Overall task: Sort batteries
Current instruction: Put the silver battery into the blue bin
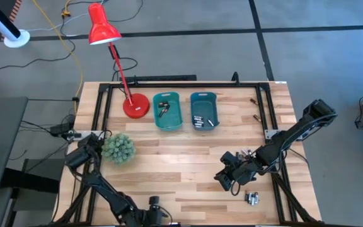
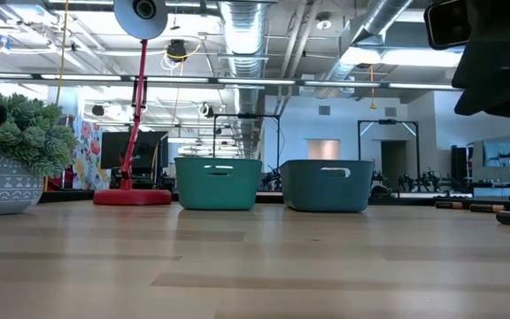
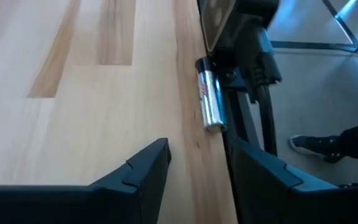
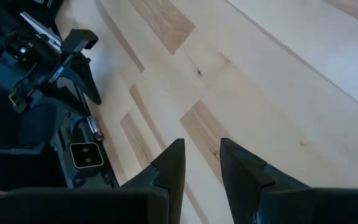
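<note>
A silver battery [image 3: 209, 93] lies on its side at the table's front edge, beside the dark frame rail. My left gripper [image 3: 201, 149] [image 1: 92, 142] hangs just short of it, open, with nothing between its fingers; in the high view it is near the middle of that edge. My right gripper [image 4: 202, 149] hovers open over bare wood at the near right [image 1: 224, 178]. From there the same battery [image 4: 95, 127] shows under the left arm. More batteries lie in the two teal bins [image 1: 166, 111] [image 1: 203, 111], in a small cluster [image 1: 252, 198] near the front right, and singly at the far right [image 1: 256, 118].
A green spiky plant in a pot [image 1: 118, 149] stands at the table's left. A red desk lamp [image 1: 135, 106] stands left of the bins. Black frame rails run along the table's left [image 1: 97, 120] and right [image 1: 271, 113] sides. Bare wood stretches across the table's middle.
</note>
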Motion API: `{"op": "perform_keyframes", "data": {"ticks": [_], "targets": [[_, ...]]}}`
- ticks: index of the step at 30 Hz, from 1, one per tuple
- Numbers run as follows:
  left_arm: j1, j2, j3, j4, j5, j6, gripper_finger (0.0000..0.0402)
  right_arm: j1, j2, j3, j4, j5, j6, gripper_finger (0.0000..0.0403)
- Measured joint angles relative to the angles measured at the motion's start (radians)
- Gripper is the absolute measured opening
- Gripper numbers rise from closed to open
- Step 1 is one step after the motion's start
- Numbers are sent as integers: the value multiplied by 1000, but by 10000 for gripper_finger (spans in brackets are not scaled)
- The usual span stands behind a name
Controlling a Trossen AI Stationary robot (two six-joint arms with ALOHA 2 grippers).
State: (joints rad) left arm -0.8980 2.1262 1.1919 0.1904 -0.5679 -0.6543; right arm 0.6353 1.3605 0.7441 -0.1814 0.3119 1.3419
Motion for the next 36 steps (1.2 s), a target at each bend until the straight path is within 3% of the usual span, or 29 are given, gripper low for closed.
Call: {"op": "perform_keyframes", "data": {"ticks": [20,36], "targets": [[44,1,-2,65,82,49,171,0,0,0,-1,0,-7,117],[99,4,-2,68,75,112,171,0,0,1,-5,0,-6,117]]}}
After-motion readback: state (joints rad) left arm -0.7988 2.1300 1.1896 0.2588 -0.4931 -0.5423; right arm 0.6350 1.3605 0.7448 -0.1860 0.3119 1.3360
